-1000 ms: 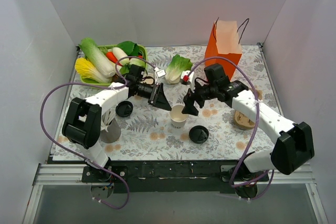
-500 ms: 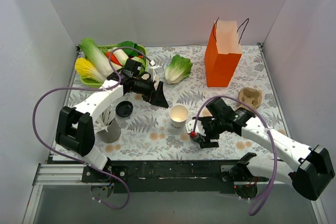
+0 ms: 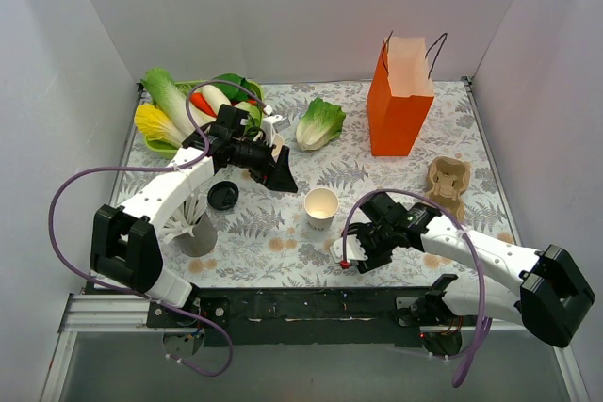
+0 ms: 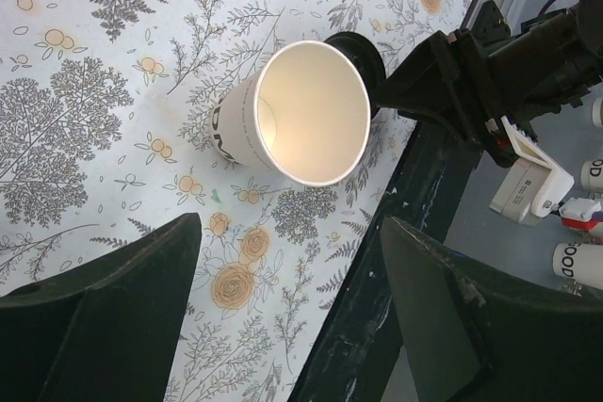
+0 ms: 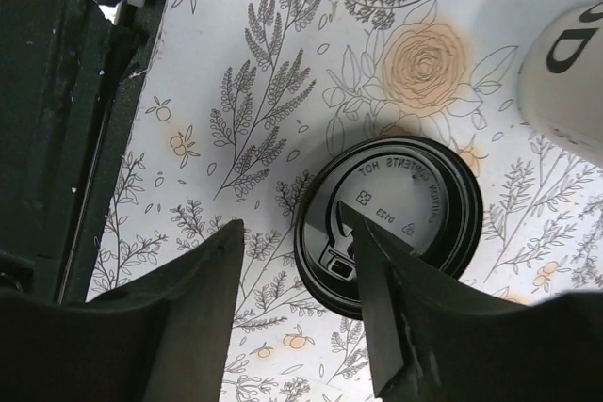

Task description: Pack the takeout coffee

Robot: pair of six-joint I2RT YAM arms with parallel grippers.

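Note:
A loose black round lid (image 3: 222, 197) lies flat left of centre; no gripper touches it. A white paper cup with a bare rim (image 3: 321, 206) stands mid-table and also shows in the left wrist view (image 4: 301, 115). A loose black lid disc (image 5: 391, 218) lies flat on the mat in front of it. My right gripper (image 3: 358, 253) is open low over this disc, one finger above it, the other beside it (image 5: 292, 223). My left gripper (image 3: 283, 176) is open and empty, behind and left of the bare cup (image 4: 292, 223).
An orange paper bag (image 3: 400, 96) stands open at the back right. A cardboard cup carrier (image 3: 448, 181) lies at the right. A green tray of vegetables (image 3: 188, 105) sits at the back left, a lettuce (image 3: 320, 122) at the back centre. The black front edge (image 5: 85, 91) is near.
My right gripper has come from above the bare cup down to the loose lid near the front edge, then shifted slightly left. My left gripper has drawn back a little to the left.

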